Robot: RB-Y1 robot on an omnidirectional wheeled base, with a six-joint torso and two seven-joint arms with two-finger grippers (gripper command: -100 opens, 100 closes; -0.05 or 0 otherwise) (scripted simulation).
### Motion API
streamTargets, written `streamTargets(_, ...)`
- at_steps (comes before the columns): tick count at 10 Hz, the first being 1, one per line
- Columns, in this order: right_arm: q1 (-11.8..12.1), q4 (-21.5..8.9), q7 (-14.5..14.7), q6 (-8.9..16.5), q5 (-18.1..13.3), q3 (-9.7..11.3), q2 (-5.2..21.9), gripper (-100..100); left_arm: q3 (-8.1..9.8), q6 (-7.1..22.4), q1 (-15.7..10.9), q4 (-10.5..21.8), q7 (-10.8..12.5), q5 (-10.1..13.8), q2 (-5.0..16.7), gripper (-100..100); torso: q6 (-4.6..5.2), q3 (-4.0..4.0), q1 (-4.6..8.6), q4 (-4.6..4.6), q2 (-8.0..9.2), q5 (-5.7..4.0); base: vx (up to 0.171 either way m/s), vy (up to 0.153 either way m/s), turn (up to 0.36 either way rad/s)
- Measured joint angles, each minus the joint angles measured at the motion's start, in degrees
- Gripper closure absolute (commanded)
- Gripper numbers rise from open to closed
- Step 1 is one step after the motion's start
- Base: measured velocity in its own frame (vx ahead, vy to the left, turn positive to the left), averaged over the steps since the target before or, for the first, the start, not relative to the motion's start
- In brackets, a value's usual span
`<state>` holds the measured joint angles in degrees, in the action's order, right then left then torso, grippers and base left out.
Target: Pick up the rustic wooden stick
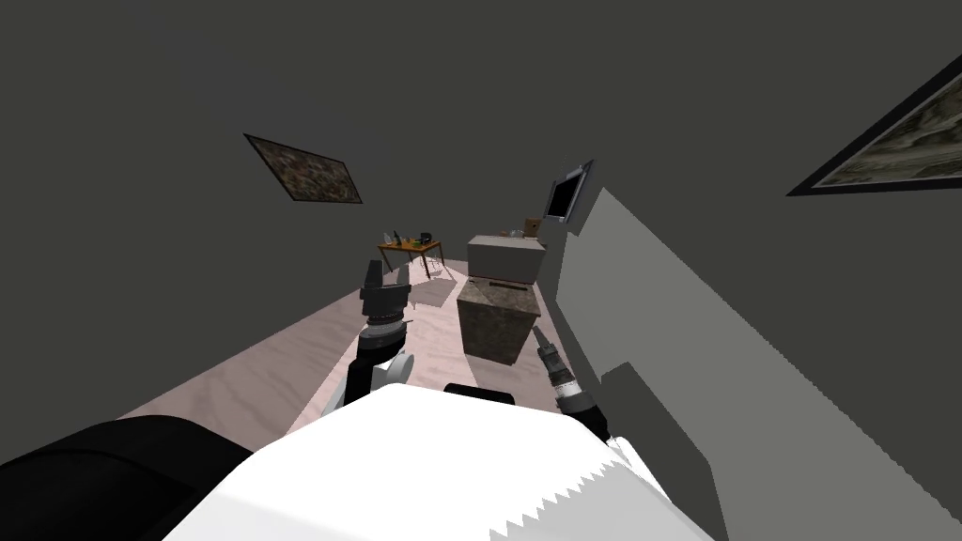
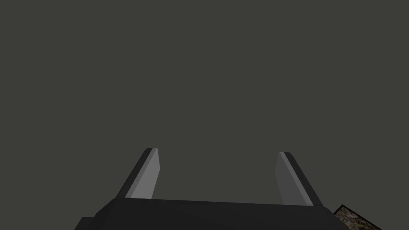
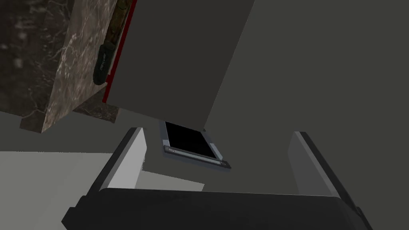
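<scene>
Landmark: marbled block (image 1: 496, 324), standing on the pale floor (image 1: 282, 357) ahead of me.

Left of the block: left gripper (image 2: 217, 151), raised, fingers spread apart with nothing between them. Beyond it, farther off than the block, is an orange table (image 1: 411, 248) carrying small items too small to name.

On the block: the right wrist view shows the stick (image 3: 116, 24), judged so because it is a long, brown, bark-mottled piece. It lies on the block's top, along the edge that meets the grey box (image 1: 505, 254) behind. A dark capsule-shaped thing (image 3: 102, 66) lies at one end of it, roughly in line. I cannot tell whether the two touch.

Right of the block: right gripper (image 3: 219, 131), low, just off the block's near right corner and short of it. Its fingers are parted and empty. A wall screen (image 1: 566, 193) hangs above and behind the block.

Step in hand: approach, with nothing grasped yet. Notes for doing it well:
- Close in on the block until the stick sits under the right hand's reach. The right arm is the nearer one.
- Bring the hand over the block's top and turn the wrist so the fingers straddle the stick across its length.
- Take it at the part away from the capsule-shaped thing.
- The box wall runs right along the stick, so one finger has little room. Come down slowly and close only once both blades flank it.
</scene>
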<state>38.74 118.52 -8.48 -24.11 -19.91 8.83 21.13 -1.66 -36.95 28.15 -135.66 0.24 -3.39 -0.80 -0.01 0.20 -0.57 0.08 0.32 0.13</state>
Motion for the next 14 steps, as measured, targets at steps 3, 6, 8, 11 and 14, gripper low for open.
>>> streamTargets(3,0.8,-2.2,-0.1,0.6,-4.2,-0.8,4.6,-100,0.0,0.0,0.0,0.0,0.0,0.0,0.0,0,-0.01,-0.03,0.04,-0.01,-0.05,0.0,-0.054,0.147,0.121)
streamTargets(6,1.6,-5.0,1.1,0.3,-8.3,-1.0,7.2,-100,0.01,0.0,0.0,0.0,0.0,0.0,0.0,0,0.02,-0.08,0.23,-0.02,-0.15,-0.03,-0.034,0.122,0.1)
streamTargets(8,2.2,-6.0,1.3,0.6,-10.6,-1.7,9.8,-100,0.01,0.0,0.0,0.0,0.0,0.0,0.0,0,0.02,-0.1,0.29,-0.03,-0.18,-0.04,-0.017,0.122,0.092)
streamTargets(11,2.3,-9.4,1.5,0.8,-14.1,-3.2,14.6,-100,0.01,0.0,0.0,0.0,0.0,0.0,0.0,0,0.0,-0.12,0.14,-0.04,-0.21,-0.02,-0.011,0.129,0.073)
streamTargets(14,2.8,-11.8,2.2,1.2,-17.2,-4.0,18.6,-100,0.01,0.0,0.0,0.0,0.0,0.0,0.0,0,0.03,-0.15,0.24,-0.05,-0.27,-0.03,0.012,0.128,0.109)
